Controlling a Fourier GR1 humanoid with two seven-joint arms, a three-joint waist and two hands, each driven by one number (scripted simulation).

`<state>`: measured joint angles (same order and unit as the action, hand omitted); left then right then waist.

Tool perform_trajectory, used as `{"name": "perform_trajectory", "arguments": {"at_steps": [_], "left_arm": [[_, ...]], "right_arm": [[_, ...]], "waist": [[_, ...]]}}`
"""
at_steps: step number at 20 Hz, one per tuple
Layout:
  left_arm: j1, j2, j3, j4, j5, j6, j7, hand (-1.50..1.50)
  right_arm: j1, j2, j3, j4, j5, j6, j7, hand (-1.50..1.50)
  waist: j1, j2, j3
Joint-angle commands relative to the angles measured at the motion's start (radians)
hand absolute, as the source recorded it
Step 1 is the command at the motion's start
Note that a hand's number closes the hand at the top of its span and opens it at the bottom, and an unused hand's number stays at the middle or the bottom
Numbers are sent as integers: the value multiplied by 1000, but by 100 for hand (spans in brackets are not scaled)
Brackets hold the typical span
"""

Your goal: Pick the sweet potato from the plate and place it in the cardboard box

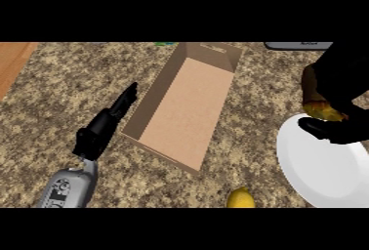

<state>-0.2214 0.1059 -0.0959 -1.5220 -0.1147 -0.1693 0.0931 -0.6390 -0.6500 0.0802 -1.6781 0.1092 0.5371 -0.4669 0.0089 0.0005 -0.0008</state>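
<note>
We inspected the counter (65, 122), a speckled brown stone surface, from the head view. The cardboard box (184, 105) lay open at the middle of the counter, long and narrow, set at a slant with its far end toward the top of the view; we saw nothing inside it.

The white plate (328, 168) sat at the right edge, partly cut off by the frame. At its upper rim we found the right hand (344, 128) with its fingers and thumb curled round the sweet potato (317, 100). The sweet potato showed as a brown and orange body at the plate's upper edge, largely hidden by the hand; we could not tell whether it touched the plate. It was well apart from the box.

The left hand (108, 124) lay left of the box, just beside its long left wall, with fingers straight and pointing up the view toward the far end. It held nothing.

A yellow item (241, 198), cut by the lower edge, lay between the box and the plate. A strip of wooden surface (13, 63) bordered the upper left corner. A dark flat object (299, 45) showed at the top right, too cropped for us to identify.
</note>
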Motion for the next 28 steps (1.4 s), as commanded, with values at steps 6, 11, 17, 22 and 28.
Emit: {"name": "perform_trajectory", "arguments": {"at_steps": [6, 11, 17, 22, 28], "left_arm": [[14, 9, 11, -57, -2, -17, 42, 0], [50, -39, -28, 5, -59, 28, -57, 0], [42, -18, -9, -39, -27, -13, -9, 0], [-9, -47, -8, 33, -58, 22, -15, 0], [-4, -34, 4, -1, -22, -17, -4, 0]], "right_arm": [[-219, 184, 33, 121, -12, 50, 218, 150], [-293, 274, 84, 255, 184, -60, 171, 150], [-315, 351, 154, 444, 379, -205, 15, 150], [-353, 468, 234, 547, 494, -280, 45, 150], [-354, 565, 209, 752, 478, -244, 111, -150]], "waist": [[2, -1, 0], [7, 2, 0], [12, 4, 1], [6, 4, 0], [11, 5, 0]]}}
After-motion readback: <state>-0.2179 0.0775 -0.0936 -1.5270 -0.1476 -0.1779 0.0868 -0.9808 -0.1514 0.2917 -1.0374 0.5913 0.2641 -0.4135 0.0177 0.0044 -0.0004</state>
